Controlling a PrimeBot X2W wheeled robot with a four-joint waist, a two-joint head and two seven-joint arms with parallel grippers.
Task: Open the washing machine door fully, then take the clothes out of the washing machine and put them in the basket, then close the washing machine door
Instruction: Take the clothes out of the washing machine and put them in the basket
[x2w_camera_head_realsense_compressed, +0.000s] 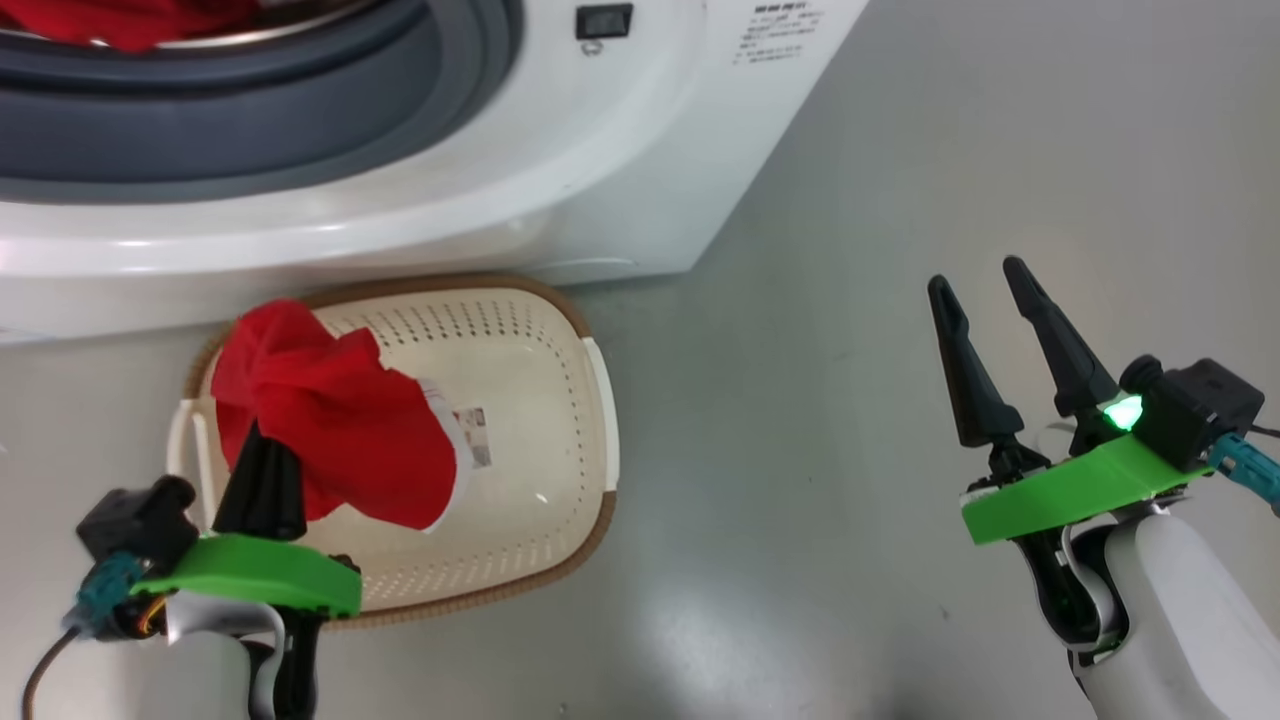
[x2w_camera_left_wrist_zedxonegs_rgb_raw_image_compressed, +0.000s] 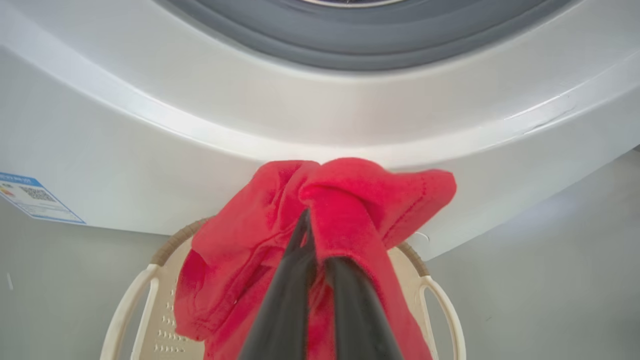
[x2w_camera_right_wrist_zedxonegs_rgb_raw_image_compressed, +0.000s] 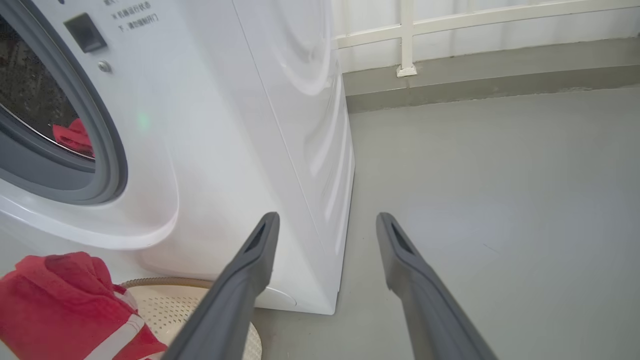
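Note:
My left gripper (x2w_camera_head_realsense_compressed: 258, 435) is shut on a red garment (x2w_camera_head_realsense_compressed: 335, 420) of the clothes, holding it over the left part of the cream basket (x2w_camera_head_realsense_compressed: 540, 400). In the left wrist view the garment (x2w_camera_left_wrist_zedxonegs_rgb_raw_image_compressed: 345, 200) drapes over my dark fingers (x2w_camera_left_wrist_zedxonegs_rgb_raw_image_compressed: 350, 300) above the basket (x2w_camera_left_wrist_zedxonegs_rgb_raw_image_compressed: 145, 290). More red clothes (x2w_camera_head_realsense_compressed: 130, 25) lie inside the washing machine (x2w_camera_head_realsense_compressed: 560, 180), behind its grey rubber mouth. The washing machine door is out of view. My right gripper (x2w_camera_head_realsense_compressed: 985, 275) hangs open and empty over the floor, to the right of the machine (x2w_camera_right_wrist_zedxonegs_rgb_raw_image_compressed: 240, 125).
The basket stands on grey floor directly in front of the machine. A low wall with a white railing (x2w_camera_right_wrist_zedxonegs_rgb_raw_image_compressed: 405, 40) runs behind the machine's right side. Bare floor (x2w_camera_head_realsense_compressed: 850, 450) lies between the basket and my right arm.

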